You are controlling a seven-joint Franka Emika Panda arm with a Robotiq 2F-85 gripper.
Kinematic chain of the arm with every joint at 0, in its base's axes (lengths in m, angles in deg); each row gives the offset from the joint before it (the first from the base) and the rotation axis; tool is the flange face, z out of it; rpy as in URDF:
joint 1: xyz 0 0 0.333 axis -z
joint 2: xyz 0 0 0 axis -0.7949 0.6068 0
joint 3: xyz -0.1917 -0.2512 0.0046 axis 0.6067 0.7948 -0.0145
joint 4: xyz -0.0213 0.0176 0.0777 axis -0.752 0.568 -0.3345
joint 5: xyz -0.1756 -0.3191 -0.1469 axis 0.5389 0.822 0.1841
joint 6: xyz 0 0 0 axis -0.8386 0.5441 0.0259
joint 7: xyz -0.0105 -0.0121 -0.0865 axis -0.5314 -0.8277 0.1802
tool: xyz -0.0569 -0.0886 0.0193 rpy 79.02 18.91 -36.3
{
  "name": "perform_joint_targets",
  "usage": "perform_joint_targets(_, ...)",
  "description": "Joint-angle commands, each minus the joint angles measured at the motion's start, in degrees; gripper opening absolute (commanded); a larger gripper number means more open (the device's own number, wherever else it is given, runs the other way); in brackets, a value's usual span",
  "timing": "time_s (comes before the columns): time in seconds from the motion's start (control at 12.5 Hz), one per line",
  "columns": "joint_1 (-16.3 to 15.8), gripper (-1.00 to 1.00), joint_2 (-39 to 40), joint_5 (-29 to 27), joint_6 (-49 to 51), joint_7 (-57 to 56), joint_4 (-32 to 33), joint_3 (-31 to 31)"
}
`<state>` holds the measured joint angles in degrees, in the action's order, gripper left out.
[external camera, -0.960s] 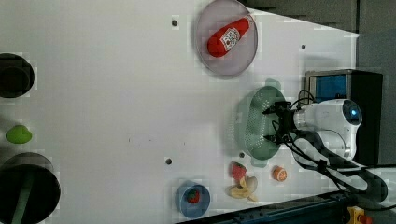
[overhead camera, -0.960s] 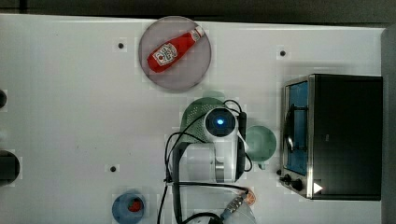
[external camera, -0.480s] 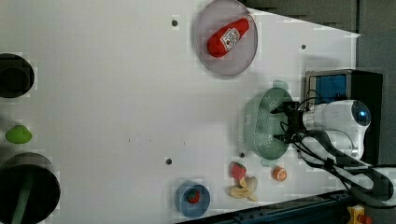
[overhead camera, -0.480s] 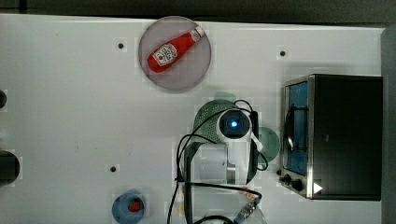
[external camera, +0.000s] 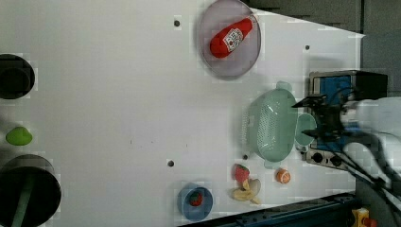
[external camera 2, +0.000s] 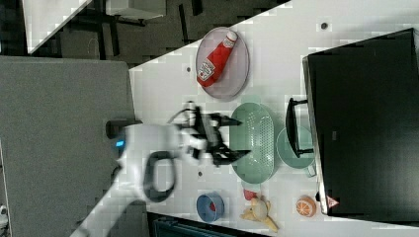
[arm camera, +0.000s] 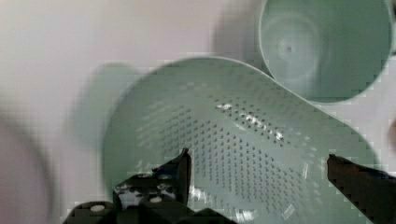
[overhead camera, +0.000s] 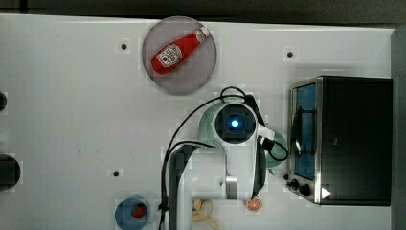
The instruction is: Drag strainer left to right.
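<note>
the pale mint-green oblong plastic strainer [arm camera: 261,154] looks smooth with glossy highlights among its holes. the round mint-green plastic cup [arm camera: 327,46] appears matt, and the white table [external camera: 118,94] smooth.

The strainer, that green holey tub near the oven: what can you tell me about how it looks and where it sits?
The strainer is a pale mint-green oblong tub, seemingly plastic, with rounded ends, a small tab handle at each end and rows of tiny holes inside. It sits upright and empty on the white table, between the plate with the ketchup bottle and the toy fruit. A round green cup stands close beside it, towards the toaster oven. The open gripper hovers above it.
</note>
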<state>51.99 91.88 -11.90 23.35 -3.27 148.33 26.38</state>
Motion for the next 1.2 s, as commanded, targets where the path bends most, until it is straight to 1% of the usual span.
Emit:
perform_joint_targets(0.08,-0.57,1.00,-10.10,-3.47,13.10,-8.40,-6.07,-1.60)
perform_joint_targets(0.24,-0.66,1.00,-14.61,-5.98,22.84,-12.52,-10.54,-2.23)
perform_joint_targets(0.48,-0.66,1.00,-17.71,-5.97,33.07,-25.91,-17.88,-2.66)
perform_joint_targets(0.8,-0.68,1.00,-18.72,-6.68,43.12,-27.11,-24.41,-2.79)
perform_joint_targets(0.96,-0.66,1.00,-18.96,-6.64,43.46,-27.11,-25.88,-2.59)
perform_joint_targets(1.2,-0.66,1.00,-19.31,-6.64,43.22,-27.11,-26.05,-2.54)
